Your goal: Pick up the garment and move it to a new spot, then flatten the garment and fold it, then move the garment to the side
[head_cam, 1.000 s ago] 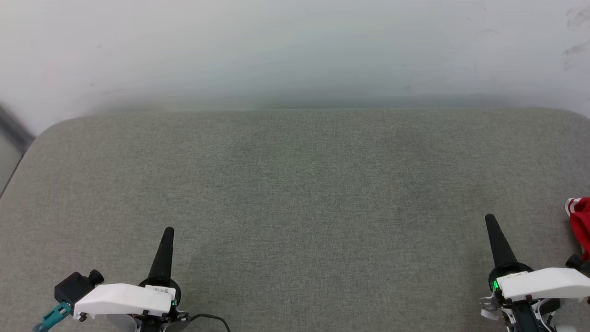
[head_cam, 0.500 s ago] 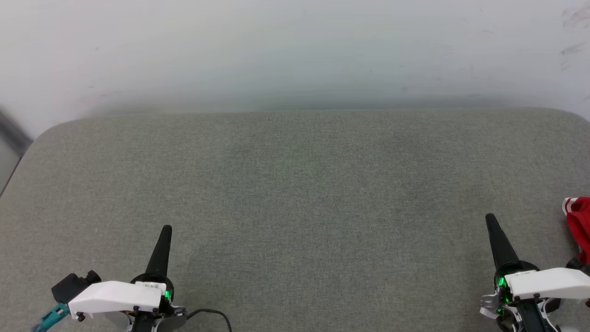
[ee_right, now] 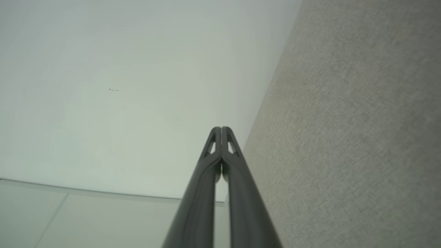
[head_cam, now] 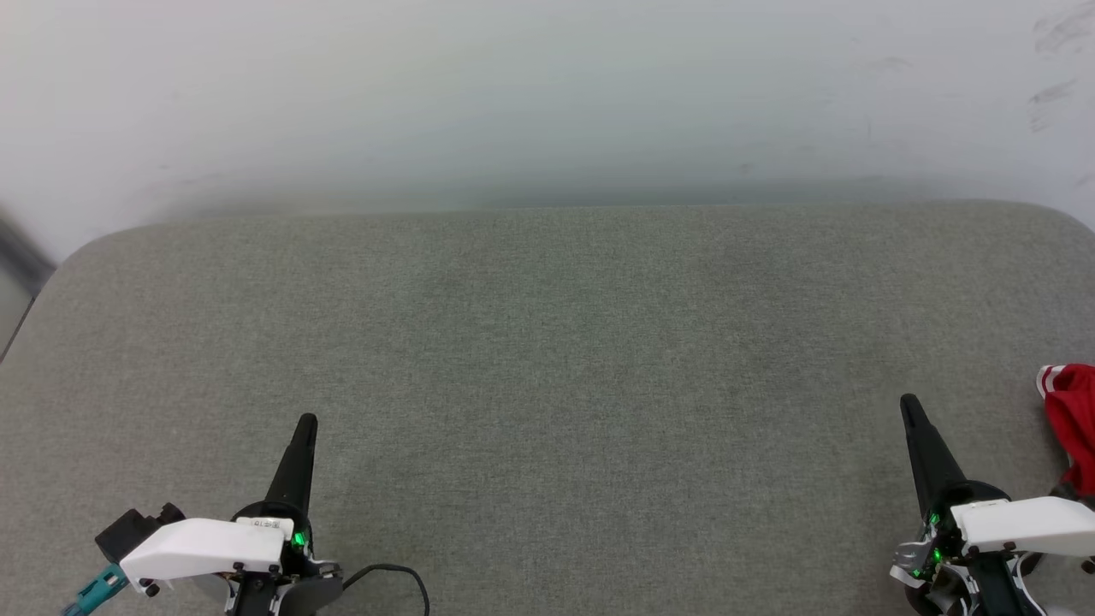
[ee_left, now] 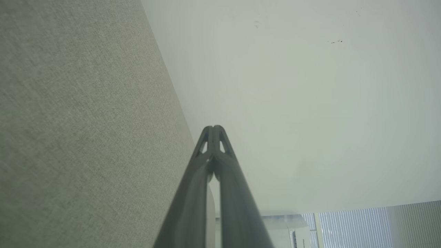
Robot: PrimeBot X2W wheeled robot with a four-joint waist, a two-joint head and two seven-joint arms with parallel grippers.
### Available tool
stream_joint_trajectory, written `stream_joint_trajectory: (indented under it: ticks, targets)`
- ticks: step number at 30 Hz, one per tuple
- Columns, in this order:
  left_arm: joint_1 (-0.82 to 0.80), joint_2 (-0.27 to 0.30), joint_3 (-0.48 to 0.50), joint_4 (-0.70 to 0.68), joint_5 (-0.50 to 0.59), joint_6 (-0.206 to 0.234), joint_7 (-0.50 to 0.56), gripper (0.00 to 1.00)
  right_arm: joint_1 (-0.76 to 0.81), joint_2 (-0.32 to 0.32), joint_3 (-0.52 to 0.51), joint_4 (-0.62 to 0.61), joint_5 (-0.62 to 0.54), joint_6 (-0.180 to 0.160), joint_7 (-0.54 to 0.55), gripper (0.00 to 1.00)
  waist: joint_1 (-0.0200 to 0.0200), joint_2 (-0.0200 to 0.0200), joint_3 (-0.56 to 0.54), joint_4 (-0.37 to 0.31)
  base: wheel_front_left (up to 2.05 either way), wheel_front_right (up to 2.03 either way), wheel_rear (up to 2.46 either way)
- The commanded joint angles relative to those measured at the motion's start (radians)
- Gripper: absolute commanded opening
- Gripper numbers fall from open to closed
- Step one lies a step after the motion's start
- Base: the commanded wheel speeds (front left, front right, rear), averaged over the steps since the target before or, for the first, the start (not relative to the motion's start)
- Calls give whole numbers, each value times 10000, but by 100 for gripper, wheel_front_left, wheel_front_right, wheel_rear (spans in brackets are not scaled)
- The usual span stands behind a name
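Count: one garment [head_cam: 1071,415], two grippers | garment seen at right edge of grey cushion [head_cam: 547,342], near right gripper [head_cam: 909,404] | left gripper [head_cam: 306,421] and right gripper: fingers pressed together, nothing held, pointed toward wall [head_cam: 547,85].

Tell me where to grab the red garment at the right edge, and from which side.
Grip the bunched red cloth of the garment just below its striped trim: it lies crumpled, so that exposed bunch is probably the surest hold. Come from its left with the right hand, the nearer one; it is shut and must open first.
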Motion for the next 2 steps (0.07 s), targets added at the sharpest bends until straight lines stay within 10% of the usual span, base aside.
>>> stream_joint_trajectory:
  ticks: [1,2]
  targets:
    - [-213,19,66,11,-215,-24,79,0,-238,26,-26,10,245,1,61,0,0,0,-5,-8,0,0,0]
    - [-226,18,75,20,-293,-25,96,0,-228,26,-30,12,324,1,89,0,0,0,-9,-13,0,0,0]
